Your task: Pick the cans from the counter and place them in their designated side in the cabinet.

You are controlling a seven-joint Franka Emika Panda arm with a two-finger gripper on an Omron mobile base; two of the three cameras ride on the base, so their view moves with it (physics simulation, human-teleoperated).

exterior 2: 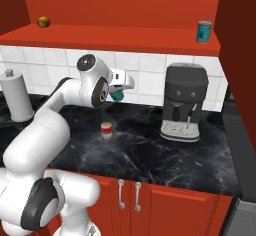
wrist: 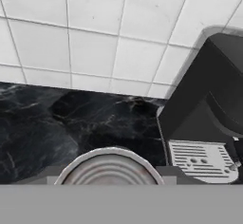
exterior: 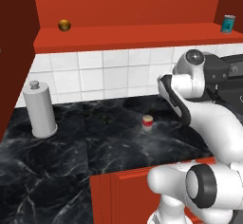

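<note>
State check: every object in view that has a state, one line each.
Two-finger gripper: shut on teal can.
Teal can: held, lifted above black marble counter.
Teal can on shelf: upright, red cabinet right side.
Red-bodied can: upright on counter.

We see the white arm rising from its base at the bottom of both base views, its thick lower link leaning forward and up to a dark-jointed elbow, from which the wrist turns sideways. In the right base view the gripper point(exterior 2: 120, 93) is raised clear of the worktop, pointing well downward toward the foot of the tiled wall. Its jaws are closed on a teal can point(exterior 2: 118, 96), whose ribbed silvery top sits right against the hand camera.
</note>
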